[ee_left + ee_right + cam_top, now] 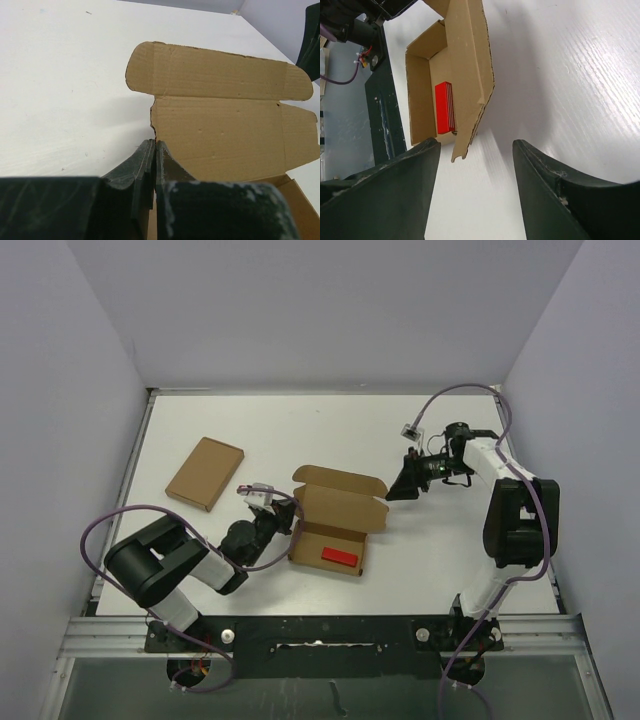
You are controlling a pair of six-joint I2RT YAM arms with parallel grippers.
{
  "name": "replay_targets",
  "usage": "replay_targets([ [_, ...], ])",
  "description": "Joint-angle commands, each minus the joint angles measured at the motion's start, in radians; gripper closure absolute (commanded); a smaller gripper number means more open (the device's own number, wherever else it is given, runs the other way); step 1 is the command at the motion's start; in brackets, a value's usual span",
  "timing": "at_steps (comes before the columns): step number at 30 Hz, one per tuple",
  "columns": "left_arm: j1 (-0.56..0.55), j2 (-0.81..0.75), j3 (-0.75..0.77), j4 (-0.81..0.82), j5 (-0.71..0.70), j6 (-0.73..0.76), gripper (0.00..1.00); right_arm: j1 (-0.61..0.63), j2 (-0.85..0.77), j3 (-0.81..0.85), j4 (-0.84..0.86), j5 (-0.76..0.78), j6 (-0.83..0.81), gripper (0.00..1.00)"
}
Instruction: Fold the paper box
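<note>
text: none legible | labels: none | numbers: none | signs: none

Paper box (335, 525) sits mid-table (300, 430), the block (339, 556) in it (by the near wall). The cardboard rectangle (205, 473) lies toward the far-left corner — left gripper (286, 512) at the box's left, right gripper (396, 490) beyond its right.

A robotics lab cell: a white table (430, 550) boxed in by plain walls (330, 310), left arm (170, 570) and right arm (515, 520) bolted to a metal rail (540, 625).
</note>
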Motion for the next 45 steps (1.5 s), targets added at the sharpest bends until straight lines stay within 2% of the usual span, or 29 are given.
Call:
replay_targets([
  [1,-0.011,-0.011,0.008,0.112,-0.049,0.009,1.00,0.005,0.010,0.045,-0.073,-0.040,-0.052,0.40],
  [8,-0.023,-0.019,0.006,0.113,-0.073,0.015,1.00,0.060,0.012,0.011,-0.028,0.003,0.010,0.42],
  [13,-0.031,-0.027,0.006,0.112,-0.088,0.023,1.00,0.071,0.011,-0.011,0.021,0.013,0.078,0.51],
  [23,-0.042,-0.031,0.007,0.113,-0.111,0.035,1.00,0.097,0.009,-0.051,0.050,0.046,0.128,0.61],
  [28,-0.045,-0.031,0.007,0.113,-0.118,0.040,1.00,0.113,0.014,-0.057,0.056,0.063,0.142,0.71],
  [33,-0.046,-0.025,0.009,0.115,-0.110,0.039,1.00,0.126,0.018,-0.044,0.055,0.081,0.141,0.90],
  [36,-0.046,-0.027,0.008,0.115,-0.092,0.035,1.00,0.116,0.008,-0.032,0.055,0.098,0.135,0.98],
  [41,-0.045,-0.052,-0.013,0.106,-0.022,0.013,0.74,0.085,-0.019,-0.004,0.024,0.112,0.083,1.00],
  [45,-0.033,-0.164,-0.037,0.013,0.043,0.003,0.45,0.073,-0.023,0.009,-0.001,0.117,0.045,1.00],
])
